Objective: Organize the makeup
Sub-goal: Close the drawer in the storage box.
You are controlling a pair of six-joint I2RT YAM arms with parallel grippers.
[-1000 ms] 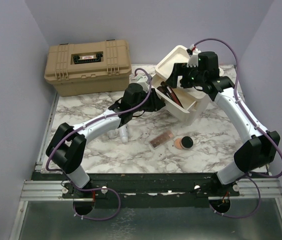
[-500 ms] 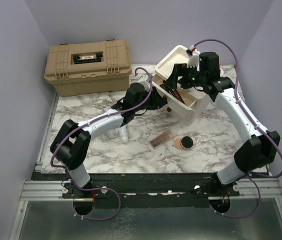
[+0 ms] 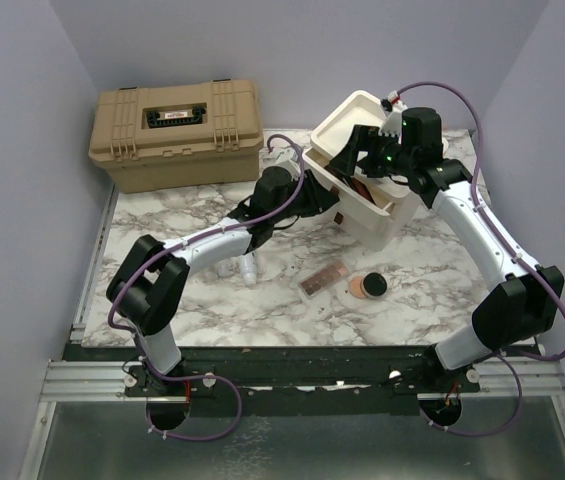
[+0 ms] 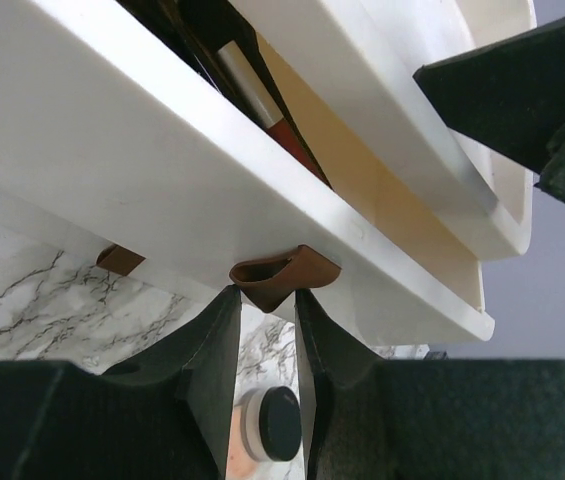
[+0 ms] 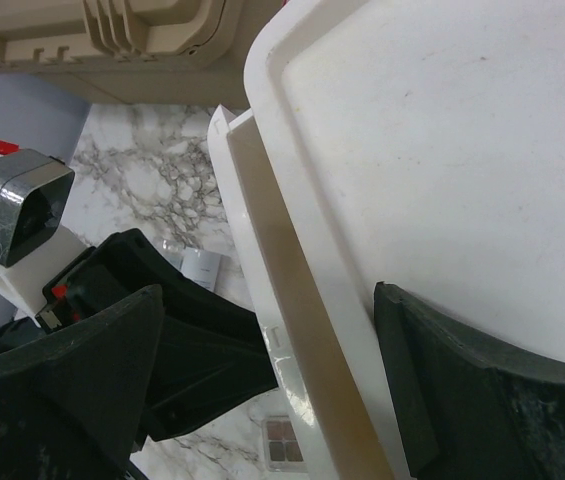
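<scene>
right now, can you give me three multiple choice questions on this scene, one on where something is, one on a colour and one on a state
1. Where does the round black compact lie?
a) on a wall shelf
b) on the marble table, beside the pink palette
c) on the floor

2. What colour is the pull tab on the drawer?
a) blue
b) green
c) brown

3. What state is the drawer in?
a) partly open, with brushes showing inside
b) fully shut
c) lying upside down

Answers:
1 b, as the top view shows it on the marble just right of the palette.
2 c, as the left wrist view shows a brown loop under the drawer front.
3 a, as there is a gap behind the drawer front with brush handles in it.
</scene>
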